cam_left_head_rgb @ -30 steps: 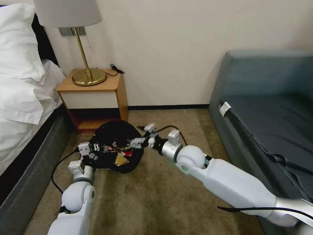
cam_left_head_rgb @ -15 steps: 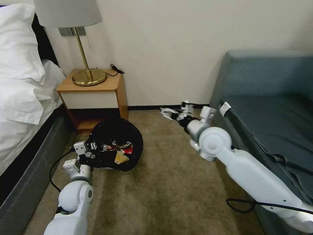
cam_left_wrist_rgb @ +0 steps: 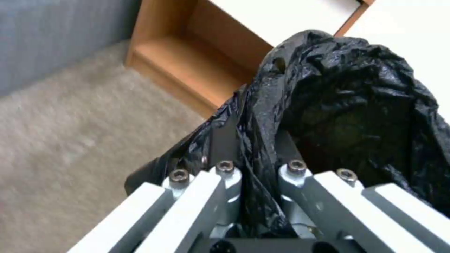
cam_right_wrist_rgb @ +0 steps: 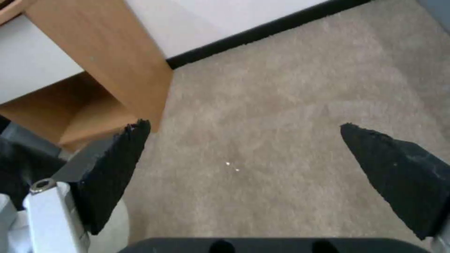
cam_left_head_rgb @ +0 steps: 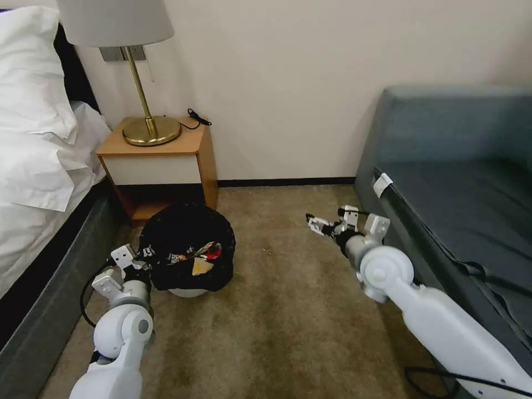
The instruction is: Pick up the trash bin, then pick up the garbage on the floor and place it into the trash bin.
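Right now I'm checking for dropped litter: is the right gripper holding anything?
No, the right gripper is open, with only bare floor between its fingers.

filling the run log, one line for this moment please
left hand: shut on black bag of small round white trash bin | right hand: open, empty, above beige carpet

trash bin (cam_left_head_rgb: 187, 252): white, black-bagged, upright | floor (cam_left_head_rgb: 277, 310): beige carpet | garbage (cam_left_head_rgb: 197, 257): inside bin

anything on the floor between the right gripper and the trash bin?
Just bare carpet between the open right gripper and the trash bin in the head view; the right wrist view adds two tiny pale specks.
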